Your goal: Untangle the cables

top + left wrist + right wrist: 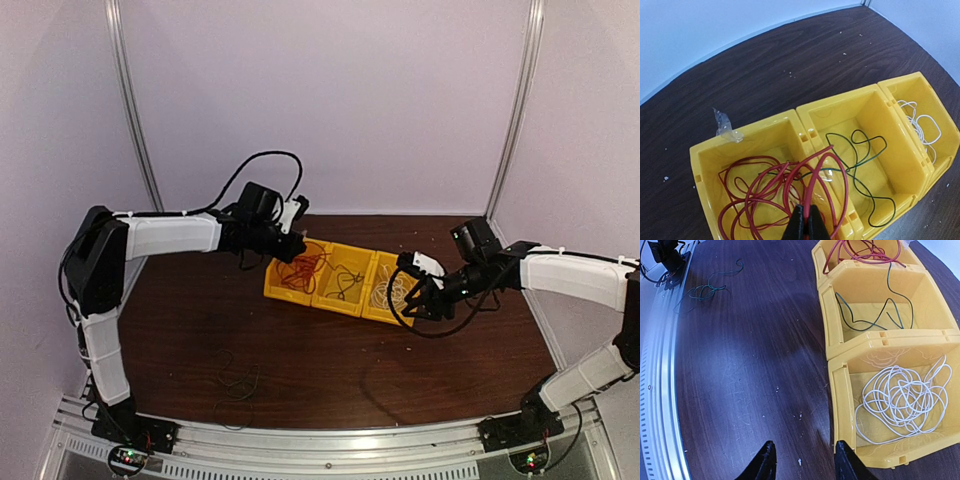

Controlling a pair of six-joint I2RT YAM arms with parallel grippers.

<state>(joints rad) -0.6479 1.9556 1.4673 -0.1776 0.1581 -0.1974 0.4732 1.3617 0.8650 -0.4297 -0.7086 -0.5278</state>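
Left gripper (805, 209) pinches looped red cable (765, 190); right gripper (805, 450) gapes near coiled white cable (900, 400).

Three cameras watch one table (330, 370) and one row of yellow bins (350, 250).
The top camera sits high up behind the arms (170, 235) and looks down over the whole table from far away. The left wrist camera looks down past its own fingers (796, 226), very near the bin with the red cable (765, 190). The right wrist camera looks along the table past its fingers (765, 462), near the bin with the white cable (900, 400). All three views show the bins.
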